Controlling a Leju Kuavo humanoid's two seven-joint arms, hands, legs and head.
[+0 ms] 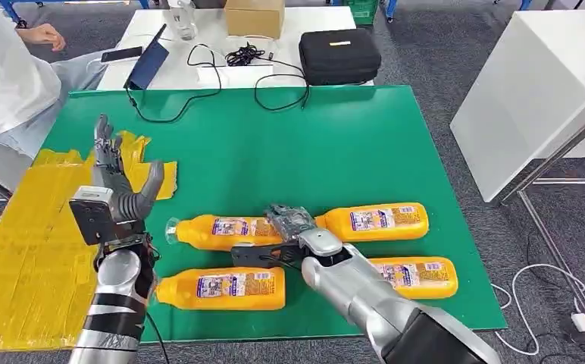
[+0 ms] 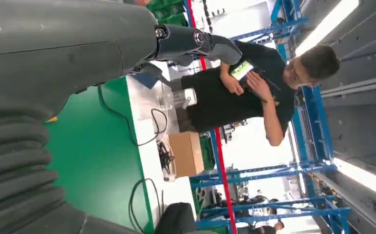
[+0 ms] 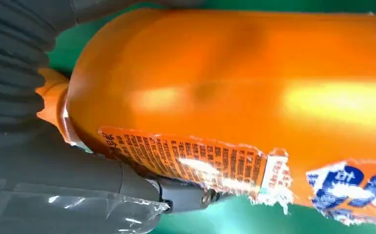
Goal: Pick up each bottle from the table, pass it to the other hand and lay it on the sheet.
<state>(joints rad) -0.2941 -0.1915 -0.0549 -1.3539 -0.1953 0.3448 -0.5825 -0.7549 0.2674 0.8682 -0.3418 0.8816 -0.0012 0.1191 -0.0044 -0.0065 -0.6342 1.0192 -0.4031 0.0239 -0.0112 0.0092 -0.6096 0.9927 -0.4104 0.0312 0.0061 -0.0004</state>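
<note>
Four orange bottles lie on the green table (image 1: 274, 144). My right hand (image 1: 293, 225) wraps the base end of the upper left bottle (image 1: 380, 221), which still lies on the mat. In the right wrist view that bottle (image 3: 225, 87) sits between my thumb (image 3: 127, 187) above it and the fingers below it. Another bottle (image 1: 225, 231) lies just right of the hand, a third (image 1: 225, 289) nearer me, and a fourth (image 1: 418, 276) beside my right forearm. My left hand (image 1: 119, 178) (image 2: 54, 58) is raised and open above the edge of the yellow sheet (image 1: 24, 250), holding nothing.
A person in white (image 1: 1, 68) sits at the far left corner. The white table behind carries a black case (image 1: 339, 54), a cardboard box (image 1: 254, 17) and cables (image 1: 229, 57). Another white table (image 1: 532, 83) stands to the right. A standing person (image 2: 244, 83) is beyond the table.
</note>
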